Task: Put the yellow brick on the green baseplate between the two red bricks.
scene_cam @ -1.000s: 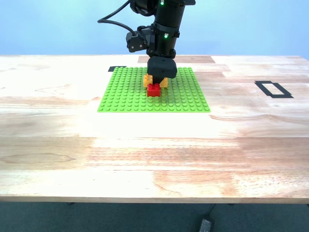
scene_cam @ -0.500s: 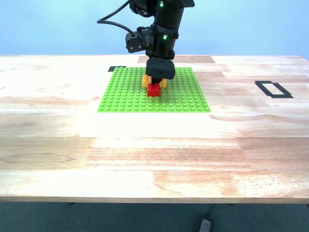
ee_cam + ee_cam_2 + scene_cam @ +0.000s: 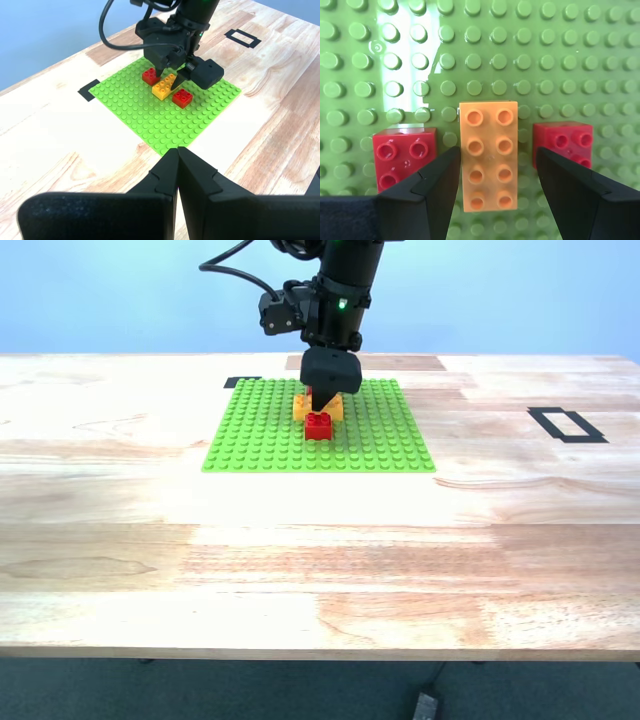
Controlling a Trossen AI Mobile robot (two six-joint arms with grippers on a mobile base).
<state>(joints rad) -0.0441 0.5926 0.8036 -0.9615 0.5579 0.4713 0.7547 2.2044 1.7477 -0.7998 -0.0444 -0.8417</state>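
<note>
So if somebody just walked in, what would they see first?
Probably the bright green baseplate on the wooden table, near the middle of the exterior view. Right above it hangs a black arm, my second gripper with its fingers open on either side of the yellow brick. That brick sits on the plate between the two red bricks, one on each side.

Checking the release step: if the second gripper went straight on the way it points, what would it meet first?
Most likely the yellow brick, which lies right between my second gripper's open fingers, seated on the green baseplate.
</note>
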